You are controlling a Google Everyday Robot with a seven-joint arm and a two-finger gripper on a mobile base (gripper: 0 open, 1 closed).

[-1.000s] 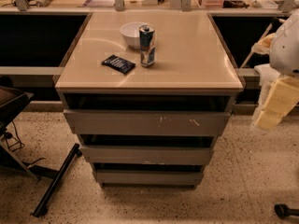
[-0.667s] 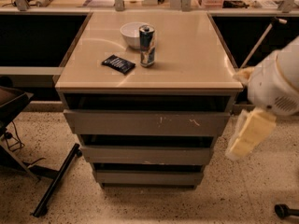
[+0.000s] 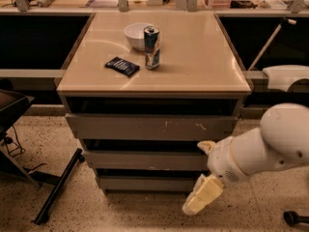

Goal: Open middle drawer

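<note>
The middle drawer is a plain grey front, second of three stacked under the tan cabinet top, and it sits shut in line with the others. My gripper hangs at the end of the white arm, low at the cabinet's front right. It is open: one cream finger is by the drawer's right end at its top edge, the other points down-left in front of the bottom drawer. It holds nothing.
The wide top drawer and narrow bottom drawer flank the middle one. A white bowl, a can and a black packet lie on top. Black chair legs stand on the floor at left.
My arm has swung down and leftwards from the right side, bringing the gripper from beside the cabinet to the front right of the lower drawers.
</note>
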